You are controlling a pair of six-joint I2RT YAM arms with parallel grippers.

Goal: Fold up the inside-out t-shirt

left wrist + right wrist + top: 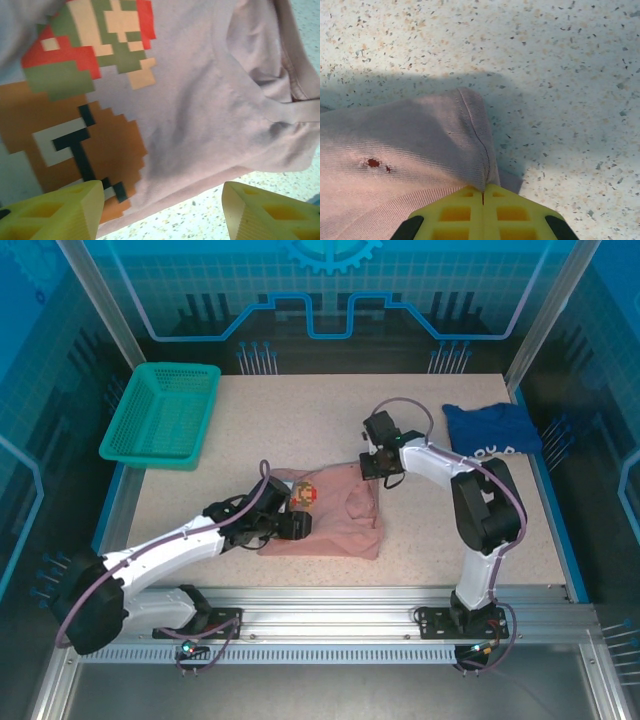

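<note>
The pink shirt (335, 525) lies mostly flat at centre frame on the table (300, 420). The right gripper (482, 192) has its jaws together, clamped on the shirt's edge. The left gripper (162, 212) has its jaws apart over the print (75, 100).

The top camera looks down from above and behind on the whole table (300, 420) — both wrist cameras sit close over the pink shirt (340, 530), which all three share.
</note>
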